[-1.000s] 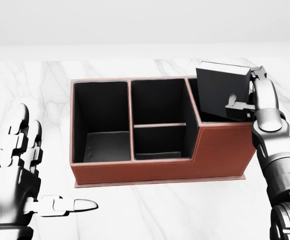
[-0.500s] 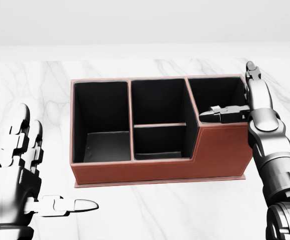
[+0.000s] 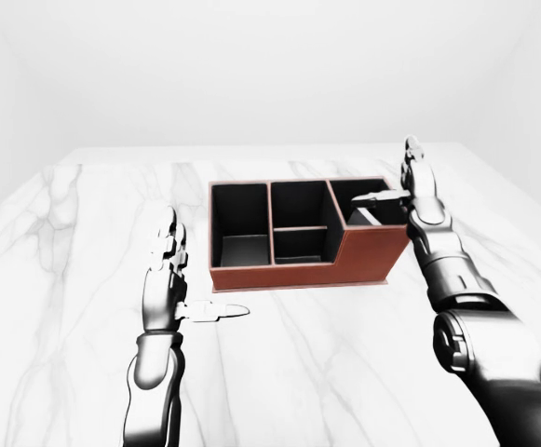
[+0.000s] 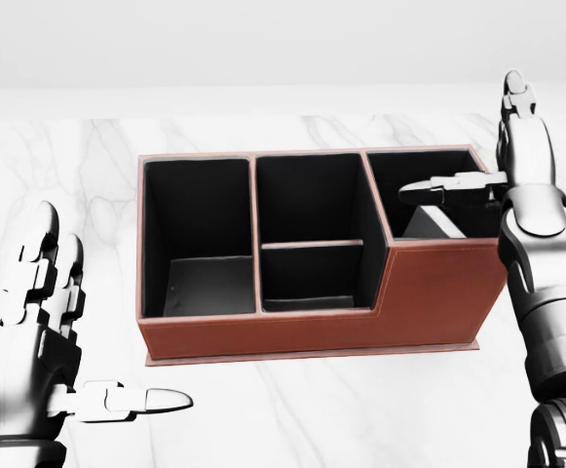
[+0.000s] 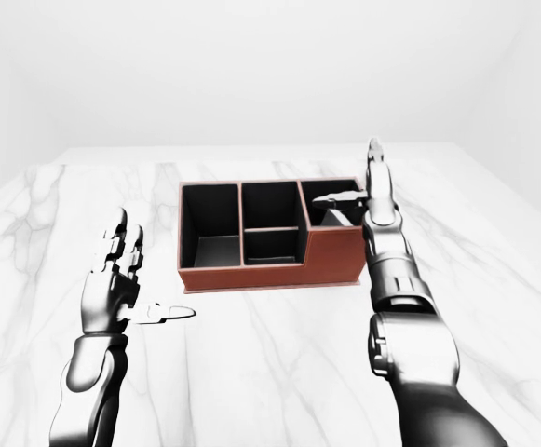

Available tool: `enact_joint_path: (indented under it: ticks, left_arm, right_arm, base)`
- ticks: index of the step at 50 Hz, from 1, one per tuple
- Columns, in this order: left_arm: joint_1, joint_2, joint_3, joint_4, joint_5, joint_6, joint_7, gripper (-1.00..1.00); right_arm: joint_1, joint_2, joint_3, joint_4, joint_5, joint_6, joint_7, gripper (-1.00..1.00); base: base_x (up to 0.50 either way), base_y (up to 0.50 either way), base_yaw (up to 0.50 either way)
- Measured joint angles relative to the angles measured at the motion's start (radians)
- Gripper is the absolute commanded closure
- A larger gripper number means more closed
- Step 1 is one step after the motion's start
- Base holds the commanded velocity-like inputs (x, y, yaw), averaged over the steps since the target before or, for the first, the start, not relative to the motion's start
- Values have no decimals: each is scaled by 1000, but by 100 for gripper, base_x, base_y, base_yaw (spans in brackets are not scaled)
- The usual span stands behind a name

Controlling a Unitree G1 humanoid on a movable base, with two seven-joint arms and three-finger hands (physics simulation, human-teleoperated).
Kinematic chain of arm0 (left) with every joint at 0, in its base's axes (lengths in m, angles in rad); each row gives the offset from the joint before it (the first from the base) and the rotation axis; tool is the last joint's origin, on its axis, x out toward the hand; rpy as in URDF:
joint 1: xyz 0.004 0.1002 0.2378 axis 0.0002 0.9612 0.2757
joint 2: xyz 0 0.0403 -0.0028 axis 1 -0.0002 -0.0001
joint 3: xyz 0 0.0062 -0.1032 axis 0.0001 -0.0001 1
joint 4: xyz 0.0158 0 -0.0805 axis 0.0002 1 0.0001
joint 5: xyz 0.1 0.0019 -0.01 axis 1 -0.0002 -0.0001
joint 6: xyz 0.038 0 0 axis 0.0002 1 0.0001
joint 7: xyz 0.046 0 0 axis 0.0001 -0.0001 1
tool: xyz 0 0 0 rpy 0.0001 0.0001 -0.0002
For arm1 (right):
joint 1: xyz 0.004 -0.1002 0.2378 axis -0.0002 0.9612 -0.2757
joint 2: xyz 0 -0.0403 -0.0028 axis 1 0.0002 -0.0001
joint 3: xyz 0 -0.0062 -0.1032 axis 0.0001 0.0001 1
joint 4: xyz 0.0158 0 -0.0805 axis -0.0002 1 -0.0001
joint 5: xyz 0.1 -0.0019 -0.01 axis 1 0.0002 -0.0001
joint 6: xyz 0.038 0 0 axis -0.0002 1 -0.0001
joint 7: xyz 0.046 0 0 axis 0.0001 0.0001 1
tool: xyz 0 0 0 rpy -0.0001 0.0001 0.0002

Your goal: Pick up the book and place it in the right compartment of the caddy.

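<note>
The brown caddy (image 4: 312,324) with black insides stands on the white marble table (image 4: 292,409). The dark book (image 4: 427,226) lies inside the caddy's right compartment; only a grey slanted face shows above the wall. My right hand (image 4: 477,156) is open and empty over the right end of the caddy, thumb stretched over the right compartment, fingers pointing up. It does not touch the book. My left hand (image 4: 88,331) is open and empty at the lower left, apart from the caddy.
The caddy's left compartment (image 4: 200,234) and two middle compartments (image 4: 312,229) show only black insides. The table's far edge (image 3: 270,147) meets a plain white wall.
The right hand let go of the book, which dropped down into the right compartment. The hand then opened and rose a little. The left hand has not moved.
</note>
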Motion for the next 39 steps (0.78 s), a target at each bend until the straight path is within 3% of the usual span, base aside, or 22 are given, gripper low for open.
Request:
enact_joint_path:
  ticks: [7,20,39]
  left_arm:
    - [2,0,-1,-2,1,0,0,-100]
    - [3,0,-1,-3,6,0,0,-100]
    - [-3,0,9,-36,9,0,11,-100]
  right_arm:
    - [-23,-16,-12,-279,11,26,-5,-100]
    - [-34,-32,-29,-700,34,171,-6,-100]
    - [-84,-91,-61,-1261,99,175,-32,-100]
  base:
    - [0,0,0]
    - [0,0,0]
    - [0,0,0]
